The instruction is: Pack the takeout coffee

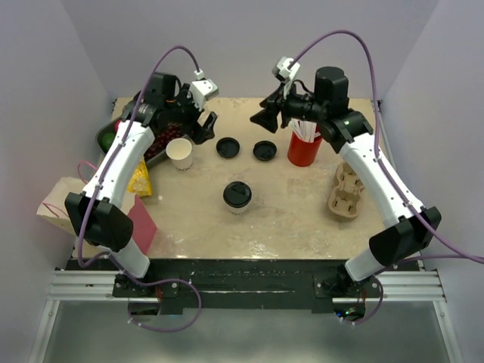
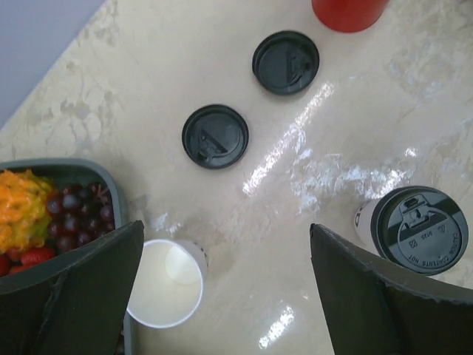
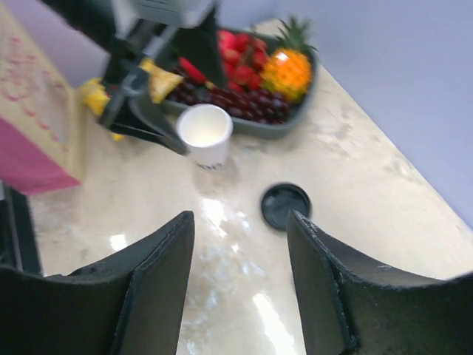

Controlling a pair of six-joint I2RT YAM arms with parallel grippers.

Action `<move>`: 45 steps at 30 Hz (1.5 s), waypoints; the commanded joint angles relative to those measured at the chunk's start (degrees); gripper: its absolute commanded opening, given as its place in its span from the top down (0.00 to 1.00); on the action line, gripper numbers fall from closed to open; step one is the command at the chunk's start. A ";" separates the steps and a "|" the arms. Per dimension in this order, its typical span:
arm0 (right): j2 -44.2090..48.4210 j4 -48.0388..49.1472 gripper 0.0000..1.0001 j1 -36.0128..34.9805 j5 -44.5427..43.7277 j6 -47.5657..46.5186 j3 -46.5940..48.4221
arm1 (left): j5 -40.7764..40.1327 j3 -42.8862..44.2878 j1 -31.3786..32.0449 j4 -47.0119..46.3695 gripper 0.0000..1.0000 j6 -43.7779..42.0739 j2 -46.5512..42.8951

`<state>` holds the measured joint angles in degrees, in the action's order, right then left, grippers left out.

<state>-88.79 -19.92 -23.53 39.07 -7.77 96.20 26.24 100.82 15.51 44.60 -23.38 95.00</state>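
Observation:
An open white paper cup (image 1: 180, 153) stands at the back left, without a lid; it also shows in the left wrist view (image 2: 164, 293) and the right wrist view (image 3: 205, 133). Two loose black lids (image 1: 228, 147) (image 1: 265, 150) lie to its right. A second white cup with a black lid on it (image 1: 237, 197) stands mid-table. My left gripper (image 1: 203, 127) hovers open and empty just behind and right of the open cup (image 2: 225, 288). My right gripper (image 1: 266, 119) hovers open and empty above the right lid (image 3: 240, 251).
A green tray of fruit (image 1: 113, 134) sits at the back left. A red cup of white straws (image 1: 304, 147) stands back right, with a cardboard cup carrier (image 1: 346, 190) nearer. A paper bag (image 1: 64, 206) and a yellow packet (image 1: 138, 181) are at the left edge.

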 commanded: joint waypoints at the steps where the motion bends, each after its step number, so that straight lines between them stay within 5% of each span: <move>1: 1.07 -16.26 0.45 1.20 -13.38 -11.45 2.33 | -3.57 -1.91 -0.21 2.43 0.02 -1.67 -3.15; 5: 7.30 -29.27 0.47 6.64 -18.24 -25.77 -3.99 | 0.29 -9.39 -0.21 -4.50 0.02 0.35 -8.77; 11: 15.22 -39.31 0.52 19.03 -20.69 -33.10 -12.69 | 1.27 -14.51 -0.13 -8.91 0.02 3.86 -13.26; 24: 6.53 -33.26 0.52 32.92 -31.87 -6.13 -24.12 | -2.16 -11.08 -0.74 -8.65 0.01 4.39 -10.36; 30: 1.00 -34.92 0.44 33.55 -32.48 -4.18 -21.95 | -1.98 -13.45 -0.83 -9.09 0.01 4.66 -10.54; 45: -6.22 -33.96 0.45 33.72 -33.09 -0.14 -20.79 | -2.42 -13.98 -0.83 -9.00 0.01 4.66 -9.22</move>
<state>-94.98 -54.39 9.93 6.79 -10.07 74.13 24.16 87.26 15.11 37.36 -19.88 85.32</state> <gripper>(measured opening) 0.551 0.986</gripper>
